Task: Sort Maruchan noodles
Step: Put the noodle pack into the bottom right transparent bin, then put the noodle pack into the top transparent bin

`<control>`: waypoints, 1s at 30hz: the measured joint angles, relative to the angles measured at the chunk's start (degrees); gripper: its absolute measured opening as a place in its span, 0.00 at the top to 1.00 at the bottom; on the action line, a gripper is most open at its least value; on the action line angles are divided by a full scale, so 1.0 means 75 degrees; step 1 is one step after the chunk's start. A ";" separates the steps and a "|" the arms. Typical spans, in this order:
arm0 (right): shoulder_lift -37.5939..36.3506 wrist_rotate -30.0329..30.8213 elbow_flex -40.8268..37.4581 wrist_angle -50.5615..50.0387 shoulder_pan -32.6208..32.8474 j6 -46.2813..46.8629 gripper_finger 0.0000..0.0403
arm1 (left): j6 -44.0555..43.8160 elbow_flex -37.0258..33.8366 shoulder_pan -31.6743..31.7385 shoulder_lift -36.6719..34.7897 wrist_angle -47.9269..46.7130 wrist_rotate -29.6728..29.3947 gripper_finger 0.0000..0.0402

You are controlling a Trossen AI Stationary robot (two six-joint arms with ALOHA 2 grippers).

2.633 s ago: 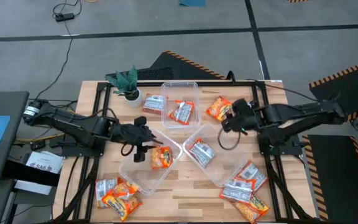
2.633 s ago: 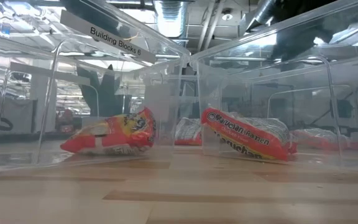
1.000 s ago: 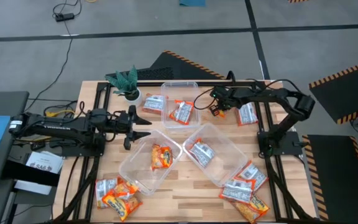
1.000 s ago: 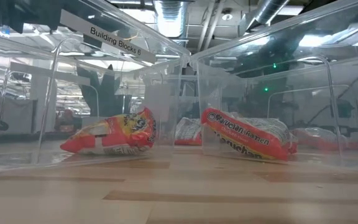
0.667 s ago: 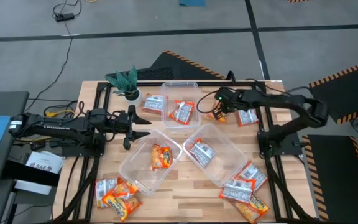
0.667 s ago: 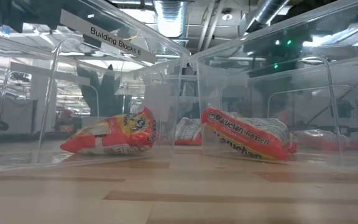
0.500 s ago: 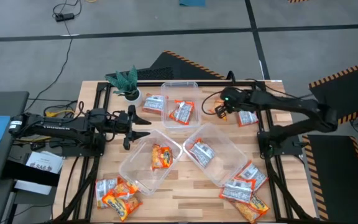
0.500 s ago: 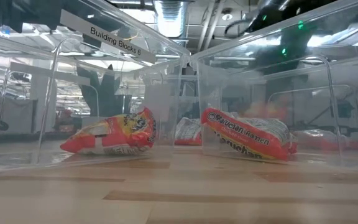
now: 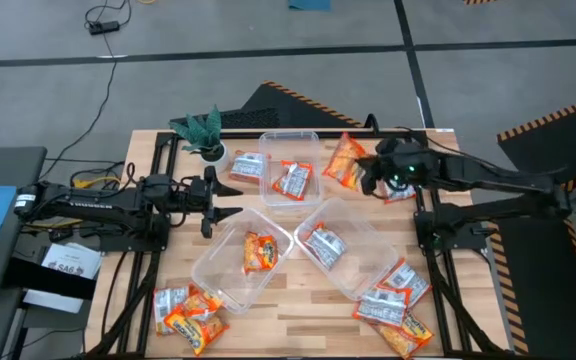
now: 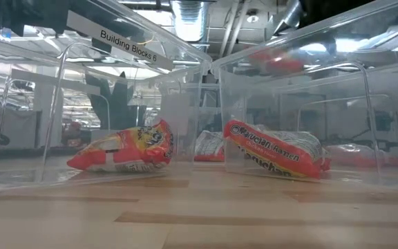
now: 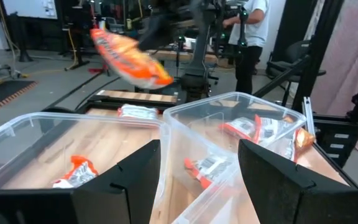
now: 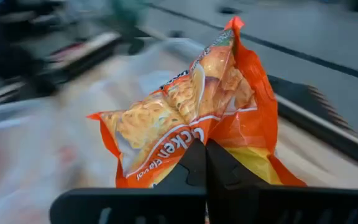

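My right hand [image 9: 366, 172] is clenched on an orange packet [image 9: 346, 161], lifted off the worktop [image 9: 298, 300]; a clear tub [image 9: 240, 263] lies diagonally toward my left hand [image 9: 220, 197], released.

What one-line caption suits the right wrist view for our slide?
Right gripper shut on an orange noodle packet, lifted above the blurred table.

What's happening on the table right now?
The right gripper is shut on an orange Maruchan packet, holding it off the table beside the far tub. The left gripper hangs open, empty, by the near-left tub, which holds one orange packet. The near-right tub holds a silver packet. More packets lie at both near corners.
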 joint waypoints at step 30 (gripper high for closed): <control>0.0511 -0.0207 0.0012 -0.1928 0.4380 0.3348 0.86 | -0.0006 0.0000 0.0003 0.0000 -0.0142 -0.0009 0.49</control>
